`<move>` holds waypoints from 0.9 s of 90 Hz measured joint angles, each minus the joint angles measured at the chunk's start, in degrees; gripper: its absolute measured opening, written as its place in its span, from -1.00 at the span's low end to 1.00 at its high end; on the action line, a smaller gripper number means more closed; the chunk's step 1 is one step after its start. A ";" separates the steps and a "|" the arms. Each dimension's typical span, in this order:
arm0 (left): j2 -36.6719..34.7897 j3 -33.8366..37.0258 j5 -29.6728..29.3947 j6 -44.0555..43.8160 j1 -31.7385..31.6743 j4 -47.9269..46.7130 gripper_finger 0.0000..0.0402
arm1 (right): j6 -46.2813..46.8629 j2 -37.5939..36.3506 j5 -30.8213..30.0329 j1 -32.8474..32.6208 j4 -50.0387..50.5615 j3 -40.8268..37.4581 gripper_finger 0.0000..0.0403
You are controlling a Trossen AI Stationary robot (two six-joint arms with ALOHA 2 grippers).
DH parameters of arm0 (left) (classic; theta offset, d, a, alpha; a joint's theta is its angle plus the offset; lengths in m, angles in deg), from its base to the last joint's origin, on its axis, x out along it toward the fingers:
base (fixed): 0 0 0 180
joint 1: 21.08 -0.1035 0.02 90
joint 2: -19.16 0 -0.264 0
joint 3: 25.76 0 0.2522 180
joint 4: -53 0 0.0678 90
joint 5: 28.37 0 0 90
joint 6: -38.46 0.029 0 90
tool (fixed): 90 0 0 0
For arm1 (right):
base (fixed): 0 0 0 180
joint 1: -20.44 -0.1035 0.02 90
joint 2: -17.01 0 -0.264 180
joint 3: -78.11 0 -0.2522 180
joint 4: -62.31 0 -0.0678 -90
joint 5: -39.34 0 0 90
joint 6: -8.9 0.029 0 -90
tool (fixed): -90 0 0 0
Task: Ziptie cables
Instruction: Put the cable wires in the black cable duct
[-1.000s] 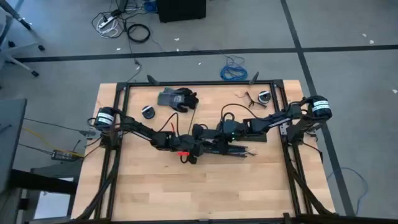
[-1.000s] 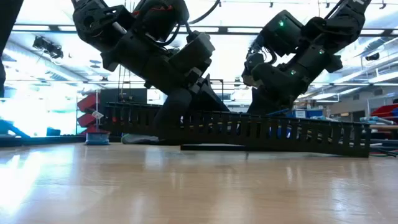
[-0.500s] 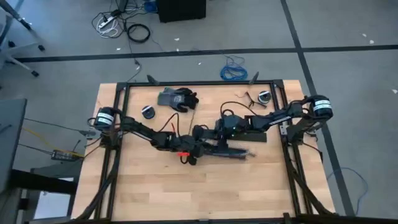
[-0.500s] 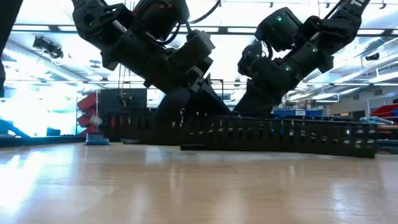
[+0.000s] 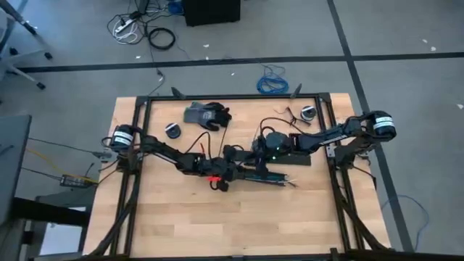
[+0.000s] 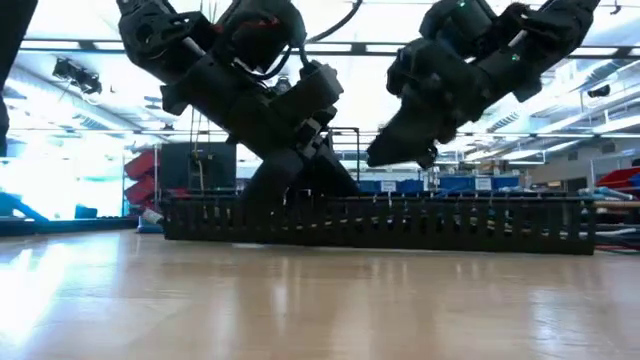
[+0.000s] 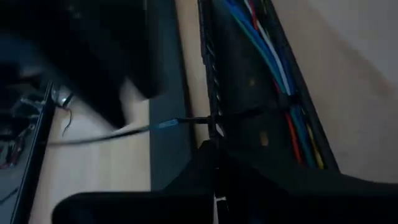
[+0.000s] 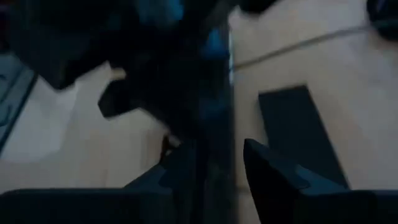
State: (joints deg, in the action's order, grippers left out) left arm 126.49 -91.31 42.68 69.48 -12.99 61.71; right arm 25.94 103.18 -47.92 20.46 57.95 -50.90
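A long black slotted duct (image 5: pixel 264 176) (image 6: pixel 380 218) lies on the middle of the table. The cables (image 7: pixel 273 68), thin blue, white, red and yellow wires, run along inside it. A thin black ziptie (image 7: pixel 186 121) crosses the duct's wall. My left gripper (image 7: pixel 214 155) (image 6: pixel 285 185) is down at the duct's left part, shut on its wall. My right gripper (image 8: pixel 221 165) (image 6: pixel 400 150) hangs open above the duct, clear of it. My left gripper pinches the duct's side wall (image 7: pixel 214 140) between its two fingers, close to where the ziptie crosses. It comes slanting down from the table's left. The duct rests level on the table.
A grey-and-black glove (image 5: pixel 206 114) lies at the far side, with a small round thing (image 5: pixel 172 130) to its left and another (image 5: pixel 308 112) at the far right. A flat black strip (image 5: pixel 293 158) lies beside the duct. A black frame (image 5: pixel 232 98) borders the table.
My right gripper has risen off the duct and drawn back toward the table's far edge. The duct, whose right end sagged lower than its left a second ago, now lies level on the table. My left gripper has stayed on it.
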 joint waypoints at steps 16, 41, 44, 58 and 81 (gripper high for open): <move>0.01 0.00 -0.03 -0.06 -0.24 0.49 -1.00 | 1.41 2.72 -5.53 -3.36 -1.68 -0.16 -0.39; 0.09 0.04 -0.06 -2.23 -0.26 0.39 -1.00 | 0.92 6.58 -8.88 -4.73 -2.81 -0.01 -0.43; 0.09 0.04 -0.04 -2.66 -0.26 0.35 -1.00 | 0.60 6.58 -9.71 -4.85 -2.37 0.00 -0.43; 0.09 0.04 -0.12 -2.85 -0.33 0.39 -1.00 | -0.61 6.56 -12.47 -5.61 -0.97 0.01 -0.43; 0.09 -0.62 -0.25 -2.97 -0.48 0.71 -1.00 | -1.18 6.56 -16.45 -6.73 2.45 -0.01 -0.43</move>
State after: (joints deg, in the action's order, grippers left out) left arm 126.58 -91.93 42.43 66.51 -13.47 62.43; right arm 24.76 109.74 -64.37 13.73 60.40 -50.91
